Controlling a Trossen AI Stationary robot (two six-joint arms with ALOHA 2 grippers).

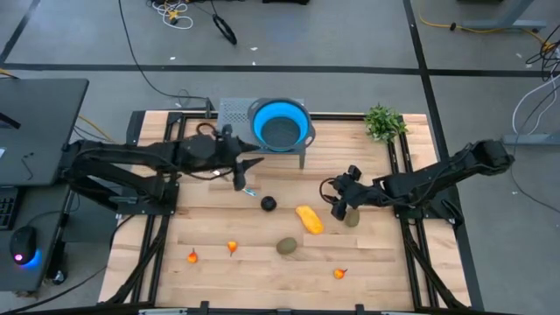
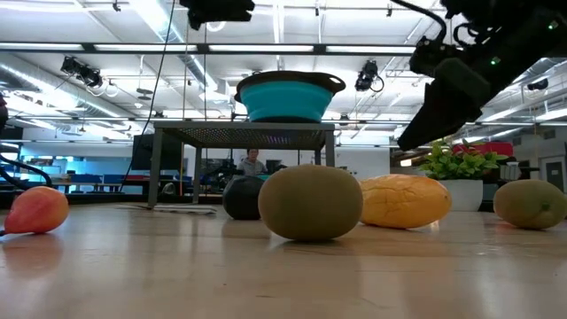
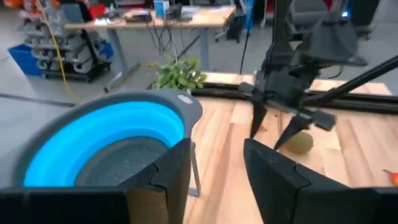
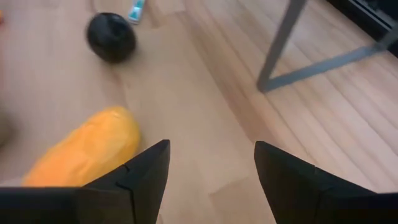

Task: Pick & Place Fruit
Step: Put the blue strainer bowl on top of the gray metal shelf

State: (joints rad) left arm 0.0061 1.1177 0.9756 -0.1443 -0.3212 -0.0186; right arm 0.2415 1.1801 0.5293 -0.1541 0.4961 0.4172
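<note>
hovering low over the worktop (image 1: 262, 262), the right claw (image 1: 339, 206) sits just beside the yellow oblong fruit (image 1: 308, 219), with one olive-brown oval (image 1: 352, 219) close by its other side. its fingers stand apart with nothing between them; in the right wrist view the yellow fruit lies off to one side of the gap, not inside it. the left claw (image 1: 241, 179) hangs near the blue colander (image 1: 282, 125), which stands raised on a small metal stand (image 1: 234, 111) at the far edge; its fingers look parted and empty, though how wide i cannot tell for sure.

the rest of the fruit is scattered: a dark ball (image 1: 269, 204) near the middle, a second olive-brown oval (image 1: 287, 247) nearer the front, and tiny orange pieces (image 1: 232, 248) along the front.

risks, as i judge them: the yellow fruit is off-centre to the right claw, so closing now would likely nudge it aside or pinch only its end, and a smooth rounded toy could squirt out. the oval beside the claw could be knocked and roll. carrying fruit to the colander means clearing its raised rim, with the left arm moving close by, so the two arms could crowd each other there.

the worktop is pale wooden planking with a leafy green plant (image 1: 383, 122) at a far corner. beyond lies an open workshop with desks, cables on a grey floor and ceiling strip lights.
</note>
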